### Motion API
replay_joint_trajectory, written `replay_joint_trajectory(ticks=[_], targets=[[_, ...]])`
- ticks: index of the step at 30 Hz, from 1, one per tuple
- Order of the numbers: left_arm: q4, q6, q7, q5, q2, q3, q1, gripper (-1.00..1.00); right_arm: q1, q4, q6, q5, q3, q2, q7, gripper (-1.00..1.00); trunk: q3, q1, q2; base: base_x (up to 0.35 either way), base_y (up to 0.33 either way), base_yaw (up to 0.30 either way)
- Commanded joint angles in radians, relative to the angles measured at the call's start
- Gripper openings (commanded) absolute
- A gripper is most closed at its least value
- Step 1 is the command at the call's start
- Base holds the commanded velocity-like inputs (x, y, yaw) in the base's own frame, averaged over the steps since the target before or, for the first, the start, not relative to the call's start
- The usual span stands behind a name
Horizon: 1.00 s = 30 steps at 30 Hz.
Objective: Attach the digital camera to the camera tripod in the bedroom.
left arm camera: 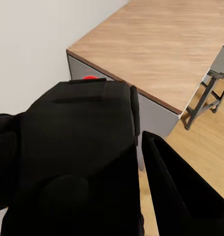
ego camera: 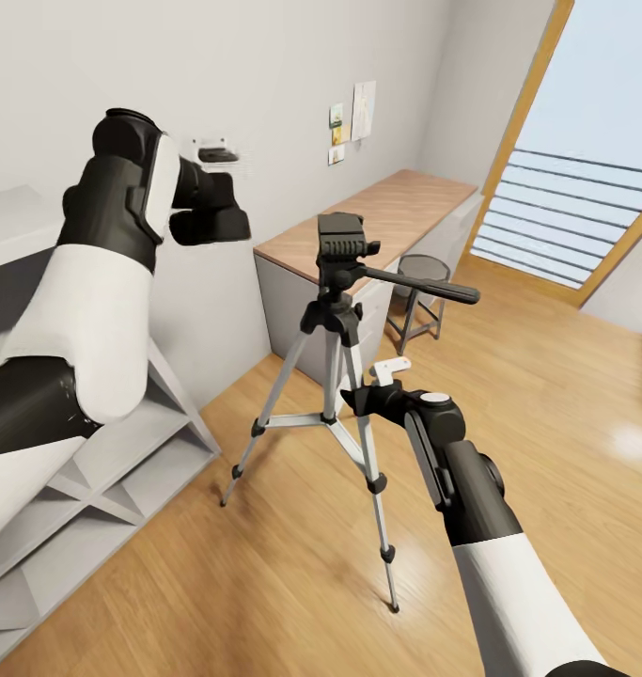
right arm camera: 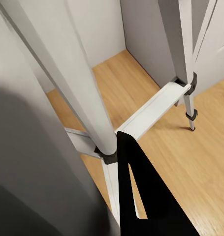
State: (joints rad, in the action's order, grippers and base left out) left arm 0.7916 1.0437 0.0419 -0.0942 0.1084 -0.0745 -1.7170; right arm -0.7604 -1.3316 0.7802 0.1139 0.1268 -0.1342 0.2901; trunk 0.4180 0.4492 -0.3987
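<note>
Two task things, one standing at frame centre and one held at upper left.

The camera tripod point(ego camera: 335, 376) stands mid-frame on the wood floor, in front of the desk point(ego camera: 377, 212); its thin silver legs look light and tippy, so I judge steadying is best done high on a leg, where the right gripper point(ego camera: 363, 400) sits, though whether its fingers are together or apart I cannot tell. The digital camera point(left arm camera: 77, 147), small, rigid and probably smooth-cased, fills the left wrist view, clamped by the left gripper point(ego camera: 212, 214) fingers point(left arm camera: 176, 191) across its body, at the head view's upper left.
</note>
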Motion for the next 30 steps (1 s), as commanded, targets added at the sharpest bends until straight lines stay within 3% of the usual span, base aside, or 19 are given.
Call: replay_joint_trajectory(ticks=[1,7,10,16,21,23,25,26,28,30], targets=[[0.022,0.004,0.012,-0.015,0.002,-0.007,-0.001,-1.00,0.000,0.056,-0.004,0.067,-0.002,0.000,0.006,-1.00,0.002,0.001,-0.001,0.000,0.000,0.000],[0.161,-0.001,0.111,-0.026,-0.016,0.000,-0.001,-1.00,0.000,0.055,-0.004,0.067,-0.001,0.001,0.007,-1.00,0.002,0.001,-0.001,0.000,0.000,0.000],[0.211,-0.001,0.217,-0.021,-0.037,-0.001,-0.001,-1.00,0.000,0.054,-0.004,0.067,-0.001,0.001,0.007,-1.00,0.002,0.001,-0.001,0.000,0.000,0.000],[0.282,-0.006,0.518,-0.010,-0.056,-0.001,-0.001,-1.00,0.000,0.051,-0.003,0.067,-0.001,0.001,0.009,-1.00,0.002,0.001,-0.001,0.000,0.000,0.000],[0.282,-0.008,0.562,0.003,-0.060,-0.002,0.001,-1.00,0.000,0.050,-0.003,0.067,-0.001,0.001,0.009,-1.00,0.002,0.001,-0.001,0.000,0.000,0.000],[0.284,-0.011,0.684,0.036,-0.091,-0.003,0.004,-1.00,0.000,0.049,-0.003,0.067,-0.001,0.001,0.009,-1.00,0.002,0.001,-0.001,0.000,0.000,0.000],[0.282,-0.016,0.744,0.046,-0.104,-0.003,0.004,-1.00,0.000,0.049,-0.004,0.067,-0.001,0.001,0.009,-1.00,0.002,0.001,-0.001,0.000,0.000,0.000],[0.282,-0.035,0.807,0.053,-0.113,-0.001,0.005,-1.00,0.000,0.049,-0.004,0.067,-0.001,0.001,0.009,-1.00,0.002,0.001,-0.001,0.000,0.000,0.000],[0.282,-0.072,0.870,0.058,-0.120,0.000,0.005,-1.00,0.000,0.049,-0.004,0.067,-0.001,0.001,0.009,-1.00,0.002,0.001,-0.001,0.000,0.000,0.000],[0.280,-0.162,0.968,0.062,-0.126,0.002,0.005,-1.00,0.000,0.049,-0.004,0.067,-0.001,0.001,0.008,-1.00,0.002,0.001,-0.001,0.000,0.000,0.000]])
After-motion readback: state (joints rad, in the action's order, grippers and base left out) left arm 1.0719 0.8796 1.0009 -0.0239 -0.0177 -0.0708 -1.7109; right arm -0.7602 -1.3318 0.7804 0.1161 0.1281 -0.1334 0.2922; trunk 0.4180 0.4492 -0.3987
